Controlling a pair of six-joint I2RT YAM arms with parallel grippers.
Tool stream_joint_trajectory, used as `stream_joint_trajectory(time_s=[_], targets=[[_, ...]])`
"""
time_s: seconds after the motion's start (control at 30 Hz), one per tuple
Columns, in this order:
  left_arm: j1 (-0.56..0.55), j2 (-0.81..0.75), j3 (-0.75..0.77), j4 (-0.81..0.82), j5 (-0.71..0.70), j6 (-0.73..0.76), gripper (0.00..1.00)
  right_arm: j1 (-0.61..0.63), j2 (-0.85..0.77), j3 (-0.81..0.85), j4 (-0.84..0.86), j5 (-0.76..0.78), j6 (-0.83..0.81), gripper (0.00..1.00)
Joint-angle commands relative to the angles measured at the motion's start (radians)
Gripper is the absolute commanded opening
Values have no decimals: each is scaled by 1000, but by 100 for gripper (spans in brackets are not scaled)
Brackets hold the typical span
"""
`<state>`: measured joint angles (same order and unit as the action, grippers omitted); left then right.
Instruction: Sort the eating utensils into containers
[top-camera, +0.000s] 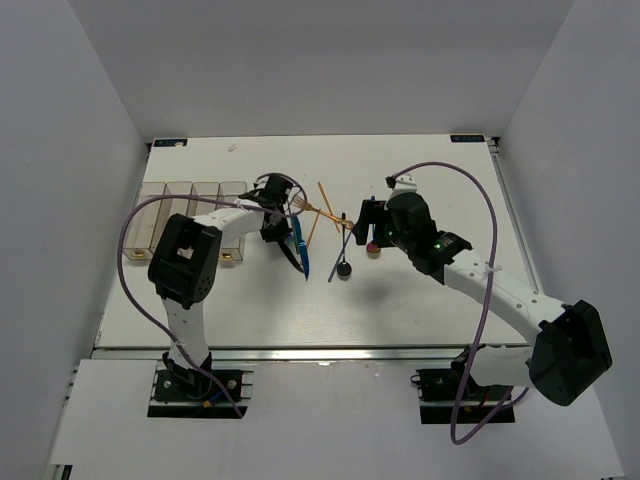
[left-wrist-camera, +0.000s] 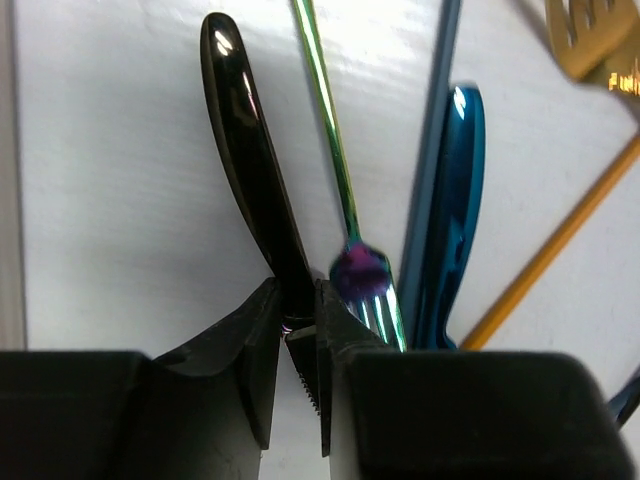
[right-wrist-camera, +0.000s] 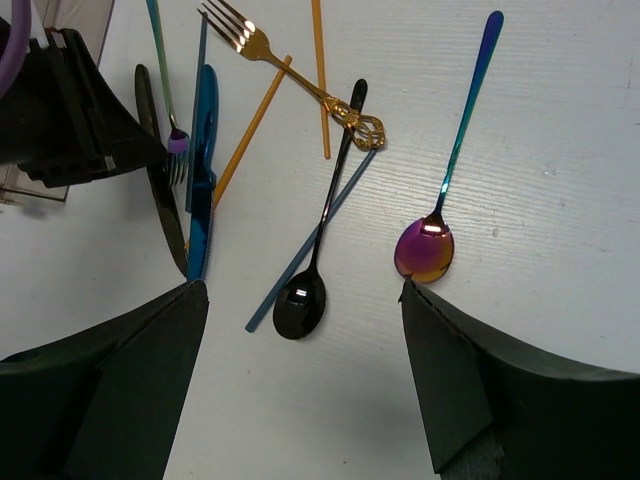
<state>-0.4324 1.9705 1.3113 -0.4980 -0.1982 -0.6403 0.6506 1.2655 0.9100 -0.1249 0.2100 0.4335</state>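
Left wrist view: the left gripper (left-wrist-camera: 298, 300) opens over the slim glossy black knife (left-wrist-camera: 245, 150) lying on the white table (top-camera: 420, 300), likely to lift it to the clear plastic bins (top-camera: 190, 190); the right gripper (right-wrist-camera: 303, 300) gapes wide, empty.

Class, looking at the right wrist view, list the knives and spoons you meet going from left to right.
black knife → blue knife → black spoon → rainbow spoon
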Motion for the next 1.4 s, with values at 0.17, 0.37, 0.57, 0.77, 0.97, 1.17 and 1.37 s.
stream_joint_trajectory(time_s=[0.17,0.37,0.57,0.77,0.97,1.17,1.37], targets=[[-46,-2,-5,-244,-38,2,70,-2,-32,-16,31,-11,-24,83],[-14,44,126,-315,-61,22,74,-2,-6,-7,30,-15,-29,83],[24,71,146,-291,-20,-4,62,-2,8,-3,39,-38,-29,83],[30,137,215,-307,-9,-15,60,-3,20,-2,42,-40,-29,82],[49,192,287,-335,13,2,54,-2,23,-6,45,-49,-29,82],[50,180,247,-332,-7,-7,45,-2,17,-8,50,-54,-27,82],[50,186,203,-307,19,-5,24,-3,11,-13,50,-61,-30,82]])
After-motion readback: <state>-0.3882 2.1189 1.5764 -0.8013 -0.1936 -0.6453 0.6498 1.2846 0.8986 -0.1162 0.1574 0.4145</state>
